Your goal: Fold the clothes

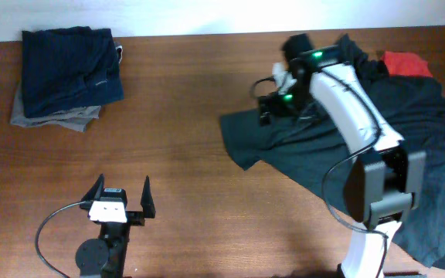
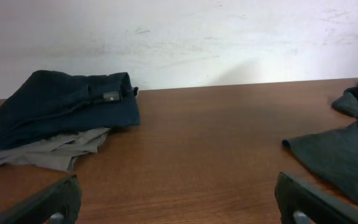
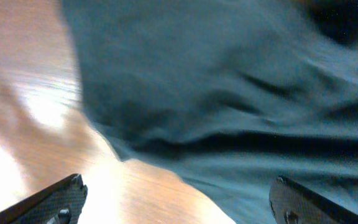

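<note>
A brown wood-grain bench (image 1: 184, 147), glossy under the lights, runs back to a scuffed off-white wall (image 2: 229, 37).

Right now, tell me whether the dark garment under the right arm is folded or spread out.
Spread out, unfolded: the charcoal garment lies rumpled and loose across the table, a corner trailing onto bare wood.

Readable text: none in any view.
Tag (image 2: 110, 96) on navy folded garment (image 2: 61, 102): ahead-left of the left gripper (image 2: 179, 208), too small to read.
</note>
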